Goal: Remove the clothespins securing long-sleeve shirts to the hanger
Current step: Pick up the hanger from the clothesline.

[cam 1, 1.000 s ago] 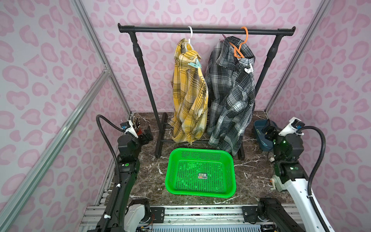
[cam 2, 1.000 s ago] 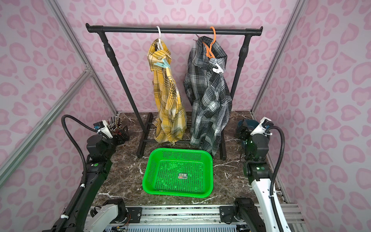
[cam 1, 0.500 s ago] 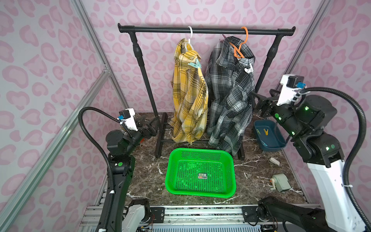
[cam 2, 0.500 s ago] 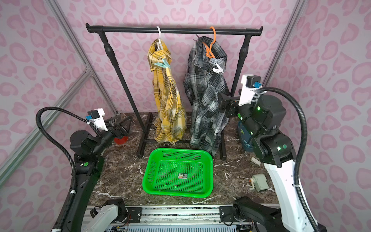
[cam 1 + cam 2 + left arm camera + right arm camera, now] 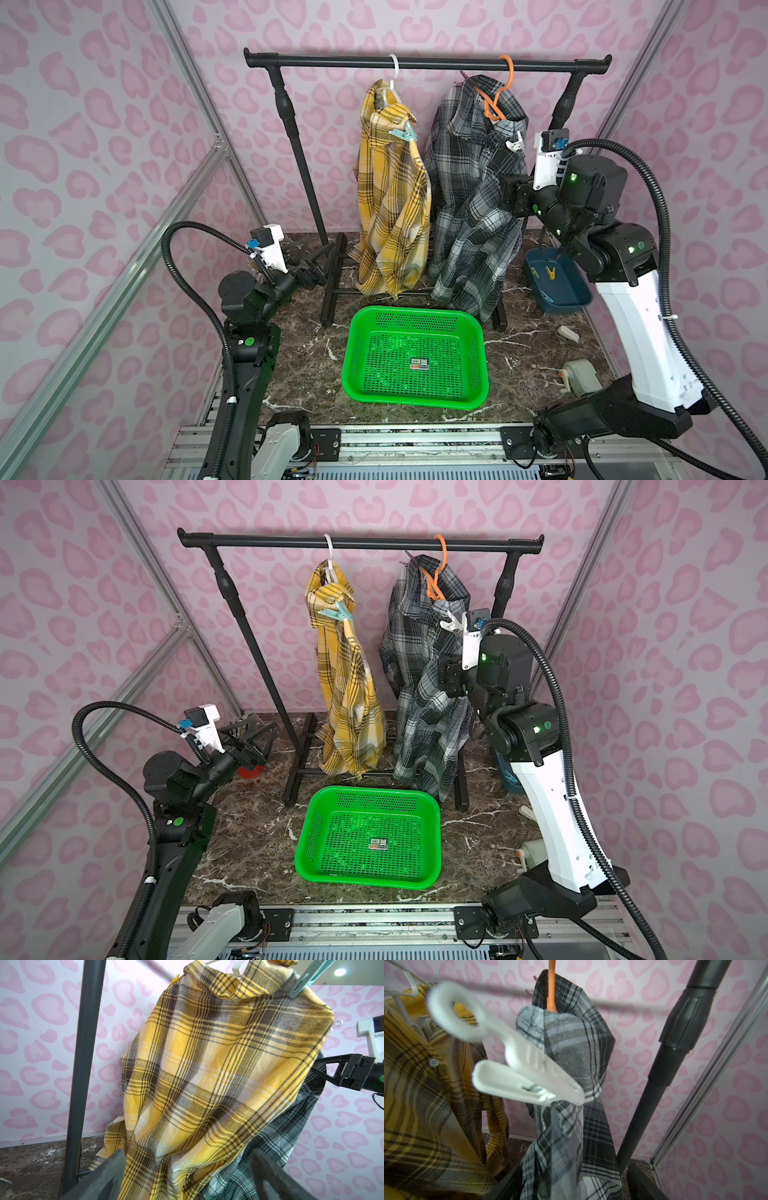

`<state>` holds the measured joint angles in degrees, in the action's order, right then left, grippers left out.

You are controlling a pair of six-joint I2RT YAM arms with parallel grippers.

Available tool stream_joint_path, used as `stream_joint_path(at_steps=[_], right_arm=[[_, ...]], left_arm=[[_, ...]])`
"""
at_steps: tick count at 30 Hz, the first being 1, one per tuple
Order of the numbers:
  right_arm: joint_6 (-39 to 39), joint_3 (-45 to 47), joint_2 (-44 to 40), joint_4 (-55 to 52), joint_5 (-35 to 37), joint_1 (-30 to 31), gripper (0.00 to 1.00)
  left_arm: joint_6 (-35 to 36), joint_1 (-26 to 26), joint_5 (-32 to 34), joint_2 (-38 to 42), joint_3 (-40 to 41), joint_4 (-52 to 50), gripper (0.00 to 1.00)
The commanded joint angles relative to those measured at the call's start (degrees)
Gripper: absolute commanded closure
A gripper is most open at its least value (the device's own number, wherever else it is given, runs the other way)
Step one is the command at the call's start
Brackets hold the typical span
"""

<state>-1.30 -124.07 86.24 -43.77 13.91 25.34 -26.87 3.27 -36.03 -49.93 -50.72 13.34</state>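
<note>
Currently, the main hazard is judged to be a grab of cloth in place of plastic. In the right wrist view the right gripper [image 5: 573,1185] is seen with its fingers [image 5: 504,1186] apart. A fold of the grey plaid shirt [image 5: 577,1126] hangs in the gap between them, while the white clothespin [image 5: 517,1072] is clear of both fingers and, in both top views, above the gripper. If the fingers are brought together at this height, fabric is pinched; a pull then drags the shirt, and the orange hanger [image 5: 500,91] can be swung or slid along the rail [image 5: 428,63]. A squeeze on the clip's biting end instead of its two tails is expected to tighten it, not free it.

The white clothespin is noted as smooth plastic, with one tail ending in a ring. Its biting end is clamped on the grey shirt's near shoulder, just below the hanger's neck. A teal clothespin [image 5: 404,134] is clamped likewise on the yellow plaid shirt [image 5: 395,216], which hangs on a white hanger [image 5: 392,72] beside the grey one. A yellow clothespin [image 5: 550,272] lies in the blue bin [image 5: 565,306]. A pinkish sliver [image 5: 529,991] at the grey shirt's far shoulder is possibly a further clip; it is too small to tell. The left gripper [image 5: 309,266] is held high over the bench [image 5: 536,332], well apart from both shirts, fingers apart and gripping nothing.
</note>
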Motion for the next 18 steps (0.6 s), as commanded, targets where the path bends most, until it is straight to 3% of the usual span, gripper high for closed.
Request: stream_joint_path(at_steps=[1, 4, 8, 11, 18], right_arm=[[-1.14, -1.62, 1.67, 2.38, 1.31, -0.12, 0.34], [-1.79, -2.69, 2.78, 2.97, 0.93, -0.34, 0.55], [-2.30, -2.36, 2.55, 4.88, 0.21, -0.34, 0.70], [-2.65, -2.43, 2.01, 6.57, -0.99, -0.34, 1.00], [-3.57, -4.13, 2.03, 8.64, -2.08, -0.26, 1.00]], left_arm=[[0.57, -0.17, -0.71, 0.09, 0.51, 2.13, 0.04], [0.34, -0.61, -0.88, -0.13, 1.22, 2.37, 0.04], [0.23, -1.07, -1.19, 0.00, 1.77, 2.65, 0.04], [0.24, -1.42, -1.49, -0.17, 1.42, 2.70, 0.03], [-3.17, -2.25, -3.14, -0.96, 1.94, 6.89, 0.03]])
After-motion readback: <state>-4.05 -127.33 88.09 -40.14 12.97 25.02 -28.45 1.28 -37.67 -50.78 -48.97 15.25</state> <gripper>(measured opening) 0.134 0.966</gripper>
